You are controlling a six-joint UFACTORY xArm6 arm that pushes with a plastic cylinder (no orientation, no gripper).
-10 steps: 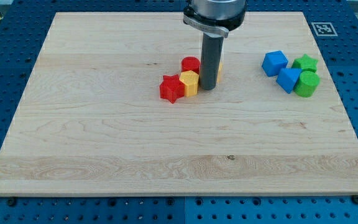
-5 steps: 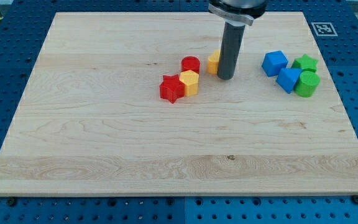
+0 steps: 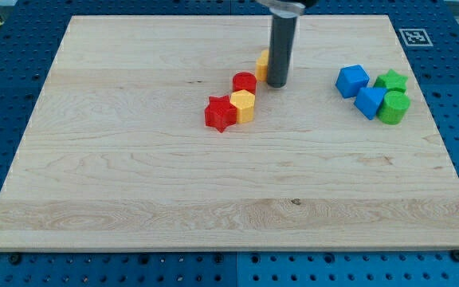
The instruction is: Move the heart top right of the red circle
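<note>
The small yellow heart block (image 3: 262,62), half hidden behind my tip (image 3: 276,84), already sits up-right of the red circle block (image 3: 245,82), so the task looks nearly done; the rod has no claw to tell of.

No readable words, numbers or brand names are showing anywhere. The only sign is a black-and-white square marker (image 3: 413,37), a coded pattern rather than letters, sitting on the board (image 3: 134,183) at its corner toward the view's top right, above the green blocks.
</note>
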